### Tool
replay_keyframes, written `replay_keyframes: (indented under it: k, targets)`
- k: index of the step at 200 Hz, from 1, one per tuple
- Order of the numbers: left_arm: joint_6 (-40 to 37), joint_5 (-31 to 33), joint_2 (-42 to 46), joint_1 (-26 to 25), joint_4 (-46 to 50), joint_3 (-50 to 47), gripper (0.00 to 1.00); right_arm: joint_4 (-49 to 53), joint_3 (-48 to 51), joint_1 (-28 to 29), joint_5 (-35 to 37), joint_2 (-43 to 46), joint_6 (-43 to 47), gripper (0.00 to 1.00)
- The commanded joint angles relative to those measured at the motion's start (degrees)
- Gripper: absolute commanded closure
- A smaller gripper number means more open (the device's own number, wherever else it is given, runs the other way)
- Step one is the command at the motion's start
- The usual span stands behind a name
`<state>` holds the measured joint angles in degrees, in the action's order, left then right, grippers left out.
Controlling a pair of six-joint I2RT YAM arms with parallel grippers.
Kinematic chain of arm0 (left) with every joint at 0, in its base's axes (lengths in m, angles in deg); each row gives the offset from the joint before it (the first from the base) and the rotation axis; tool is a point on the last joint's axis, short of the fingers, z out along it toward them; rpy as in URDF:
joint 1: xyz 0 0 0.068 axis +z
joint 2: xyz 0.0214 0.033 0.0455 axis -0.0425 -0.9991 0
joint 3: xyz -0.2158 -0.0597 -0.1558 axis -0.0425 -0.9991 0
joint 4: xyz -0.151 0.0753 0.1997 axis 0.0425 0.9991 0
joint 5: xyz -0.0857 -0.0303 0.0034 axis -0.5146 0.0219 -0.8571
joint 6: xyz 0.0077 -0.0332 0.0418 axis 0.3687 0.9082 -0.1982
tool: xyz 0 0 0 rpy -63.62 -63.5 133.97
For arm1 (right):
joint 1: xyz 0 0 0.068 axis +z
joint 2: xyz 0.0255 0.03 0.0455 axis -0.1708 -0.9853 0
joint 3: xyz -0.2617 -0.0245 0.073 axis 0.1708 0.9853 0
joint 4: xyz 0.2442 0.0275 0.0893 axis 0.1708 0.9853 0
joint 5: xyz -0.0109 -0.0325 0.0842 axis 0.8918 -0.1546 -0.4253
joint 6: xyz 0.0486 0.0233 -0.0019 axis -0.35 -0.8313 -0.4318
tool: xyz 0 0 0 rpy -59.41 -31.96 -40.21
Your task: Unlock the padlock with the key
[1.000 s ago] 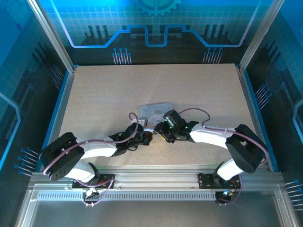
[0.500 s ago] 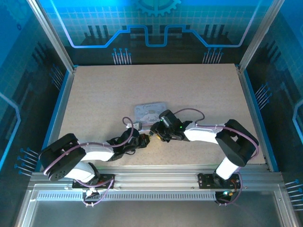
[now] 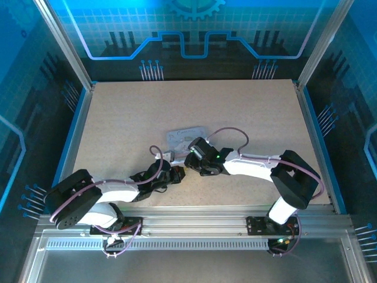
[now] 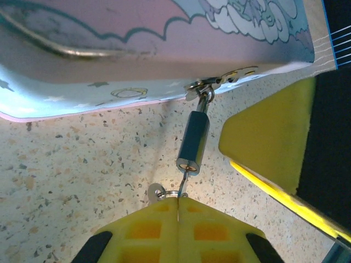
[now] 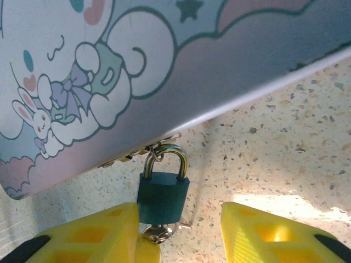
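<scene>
The padlock (image 5: 163, 197) is a small dark teal block with a silver shackle, hooked to the hasp of a flat tin (image 3: 187, 137) printed with cartoon figures. In the left wrist view the padlock (image 4: 193, 142) hangs from the hasp with its bottom towards me. My left gripper (image 4: 178, 200) is shut on the key (image 4: 184, 179), whose thin blade reaches into the padlock's bottom; a small ring (image 4: 159, 192) hangs beside it. My right gripper (image 5: 178, 222) is open around the padlock. Its left finger (image 5: 93, 233) touches the lock's side and its right finger (image 5: 263, 227) stands apart.
The tin's edge (image 4: 109, 82) runs just beyond the lock. One yellow finger of the right gripper (image 4: 263, 137) sits close on the right of the left wrist view. Both arms meet at the table's middle front (image 3: 185, 168). Speckled tabletop (image 3: 177, 100) lies beyond, ringed by a metal frame (image 3: 76, 124).
The tin has slid left and turned a little. My right gripper followed it to the left, and my left arm barely moved. The left gripper stayed shut.
</scene>
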<state>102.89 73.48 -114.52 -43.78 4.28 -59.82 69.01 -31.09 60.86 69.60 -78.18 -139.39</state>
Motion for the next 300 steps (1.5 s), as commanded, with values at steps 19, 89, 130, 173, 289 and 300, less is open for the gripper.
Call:
replay_keyframes:
  k: [19, 89, 130, 173, 289, 300]
  targets:
    - [0.0, -1.1, -0.5, 0.5, -3.2, -1.3, 1.0, 0.0, -2.7, 0.9, -2.3, -3.9, 0.5, 0.56]
    - [2.2, -2.3, -3.7, 0.5, -9.6, -2.9, 1.0, -3.3, -2.2, 0.5, -5.2, -6.3, -2.0, 0.63]
    - [1.7, -2.0, -2.7, 0.5, -9.3, -3.5, 1.0, -2.2, -2.8, -0.5, -5.1, -6.4, -1.1, 0.83]
    - [-1.3, -1.2, -0.4, 0.6, -7.5, -3.5, 1.0, -0.8, -3.0, -0.7, -4.8, -5.4, -0.7, 0.92]
    - [-9.3, -13.3, 3.4, 7.2, -14.8, -6.9, 0.57, -3.1, -2.3, -2.0, -8.7, -3.4, -3.3, 0.97]
    - [-9.7, -15.3, 2.4, 7.7, -17.1, -6.9, 0.58, -3.5, -2.4, -2.0, -9.1, -3.3, -3.6, 0.97]
